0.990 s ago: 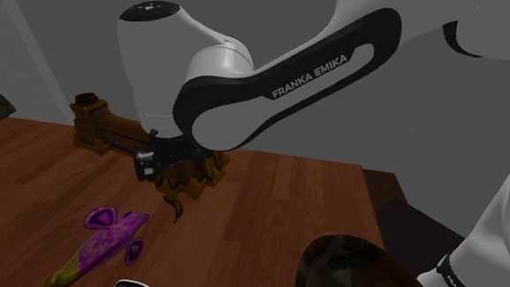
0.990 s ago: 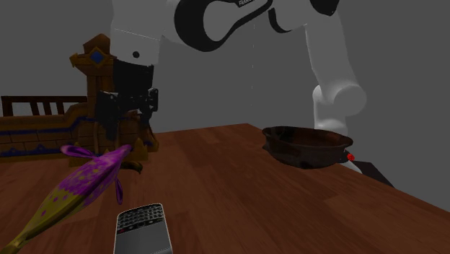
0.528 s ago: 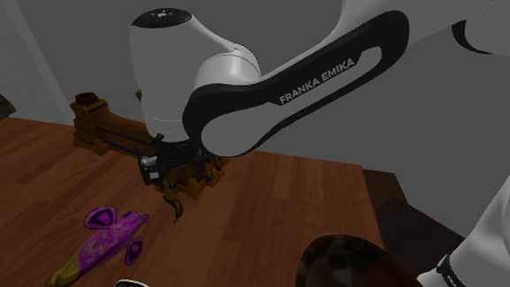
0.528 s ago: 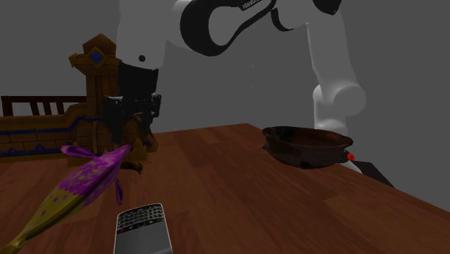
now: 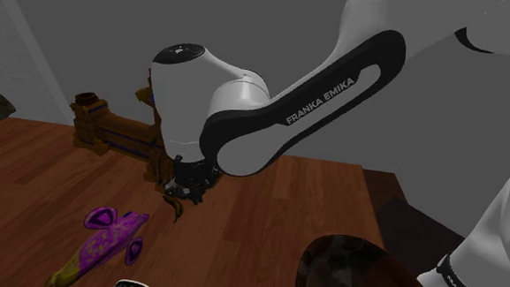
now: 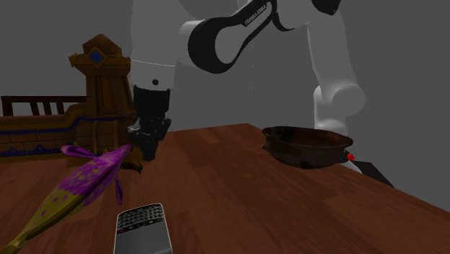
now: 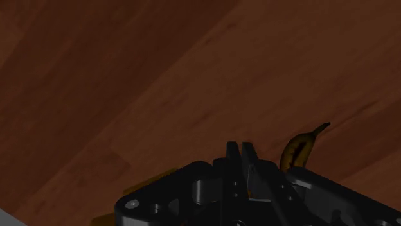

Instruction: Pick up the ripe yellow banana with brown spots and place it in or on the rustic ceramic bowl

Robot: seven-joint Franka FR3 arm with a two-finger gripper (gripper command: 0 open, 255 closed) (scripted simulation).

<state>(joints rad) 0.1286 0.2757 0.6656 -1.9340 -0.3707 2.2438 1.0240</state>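
The banana (image 7: 298,151), yellow with dark brown patches, lies on the wooden table (image 7: 193,77) just beside my gripper (image 7: 241,154). The two black fingers meet with nothing between them, and the banana is outside them. In the shoulder view the gripper (image 5: 187,191) hangs low over the table, with the dark curved banana (image 5: 179,207) right under it. From the second exterior view the gripper (image 6: 149,146) points down close to the table, in front of the wooden piece. The dark brown glazed bowl (image 5: 349,270) (image 6: 306,144) stands near the stand's side of the table.
A carved brown wooden piece with blue trim (image 5: 112,132) (image 6: 97,94) stands behind the gripper. A purple and yellow toy (image 5: 107,242) (image 6: 79,184) and a black keypad device (image 6: 142,227) lie nearer the front edge. Open tabletop (image 6: 238,187) stretches toward the bowl.
The arm has swung toward the shoulder view's right and the hand has turned and dropped toward the table. The fingers have gone from apart to shut. The banana has not moved.
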